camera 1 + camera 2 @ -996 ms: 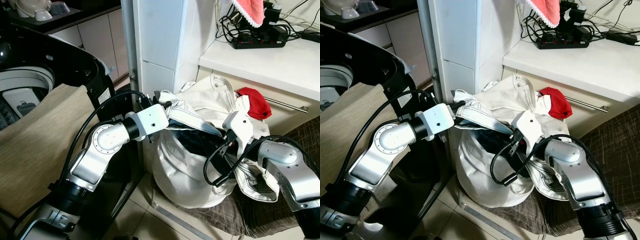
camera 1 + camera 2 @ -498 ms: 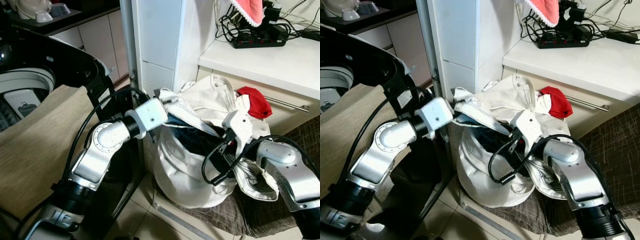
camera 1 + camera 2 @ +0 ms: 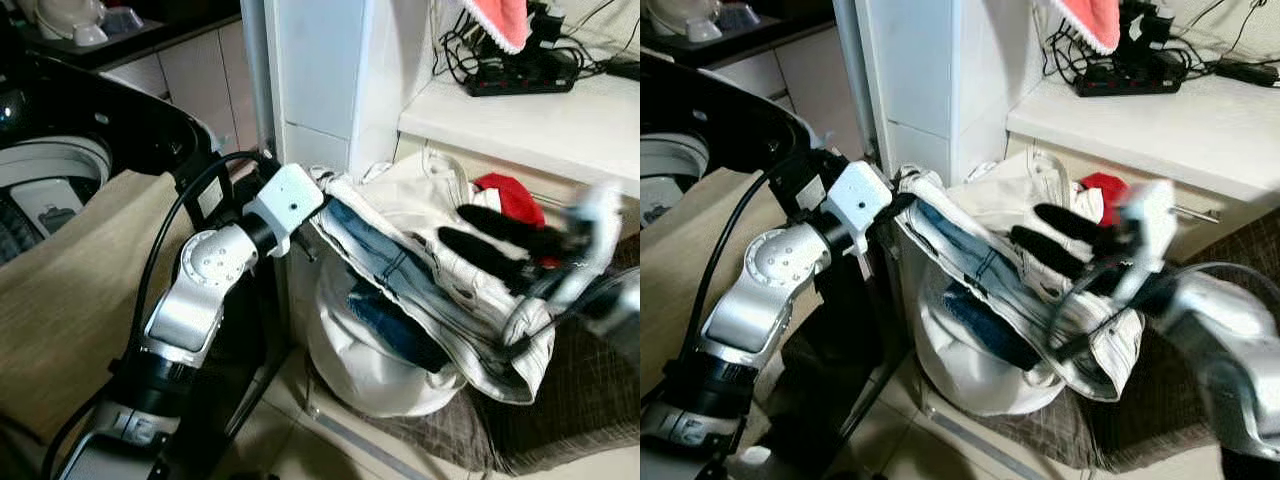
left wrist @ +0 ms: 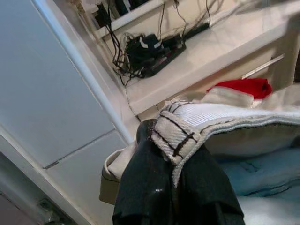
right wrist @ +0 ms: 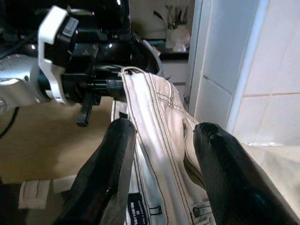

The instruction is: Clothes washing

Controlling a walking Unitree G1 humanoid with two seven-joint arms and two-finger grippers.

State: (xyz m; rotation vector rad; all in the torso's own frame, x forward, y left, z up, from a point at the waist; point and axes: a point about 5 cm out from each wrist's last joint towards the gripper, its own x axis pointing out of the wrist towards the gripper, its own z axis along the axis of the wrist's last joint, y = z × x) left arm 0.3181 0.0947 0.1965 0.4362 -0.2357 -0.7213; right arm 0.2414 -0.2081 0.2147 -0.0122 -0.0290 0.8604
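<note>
My left gripper is shut on the waistband of a white pair of jeans and holds it up beside the white pillar. The wrist view shows the band pinched between its fingers. The jeans stretch from there down across the white laundry bag, with a blue pair showing beneath. My right gripper hovers open just above the jeans, blurred, fingers pointing left. From its wrist camera the white denim runs under the gap between its fingers. A red cloth lies behind the bag.
The open washing machine with its black lid stands at the left, a beige cloth draped over its front. A white counter with a power strip and cables is at the right. The bag rests on a brown checked mat.
My right gripper has come up out of the bag, above the jeans. My left gripper has lifted the waistband higher, drawing the jeans out so the blue pair beneath shows.
</note>
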